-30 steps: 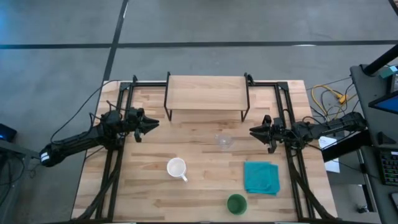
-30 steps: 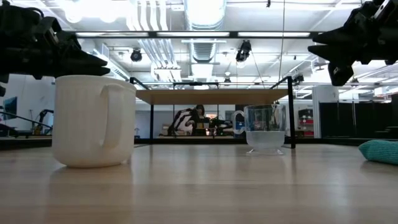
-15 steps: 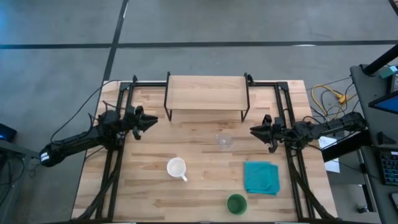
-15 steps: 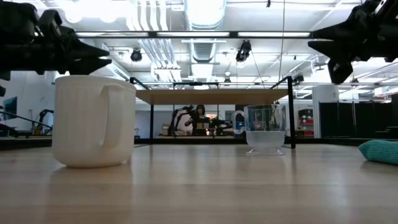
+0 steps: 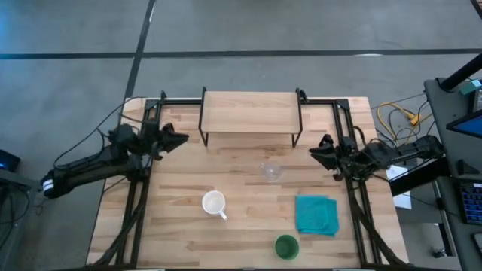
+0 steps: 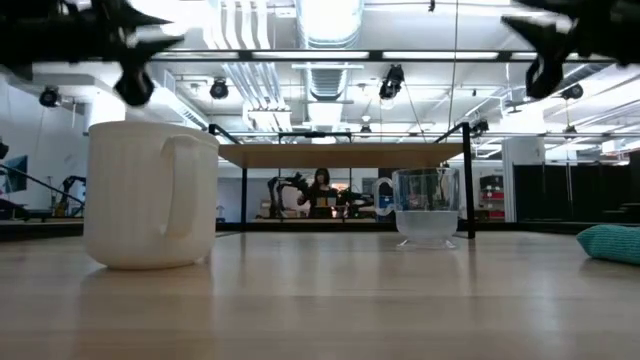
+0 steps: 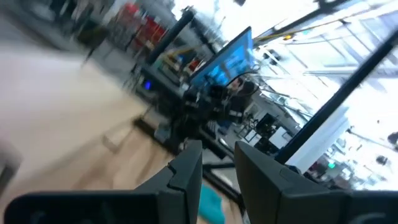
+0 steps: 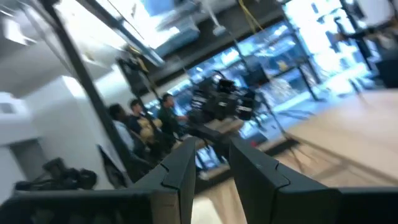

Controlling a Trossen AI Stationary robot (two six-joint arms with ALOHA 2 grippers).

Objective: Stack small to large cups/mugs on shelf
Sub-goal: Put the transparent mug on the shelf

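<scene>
A white ceramic handled mug [image 5: 214, 202] stands beside a clear, colourless small glass cup [image 5: 270, 170]. The round handleless cup [image 5: 286, 246] at the near edge is dark green; the folded cloth [image 5: 316, 214] is teal. The pale light-wood shelf board [image 5: 251, 111] has black legs, over a striped blond plank tabletop [image 5: 181, 226].

My overhead feed is evenly lit, shadows soft. At table level, ceiling lamps [image 6: 330, 20] glare white. Both wrist feeds smear with motion blur beyond my fingers [image 7: 186, 174]; ceiling lamps blow out the left one.
</scene>
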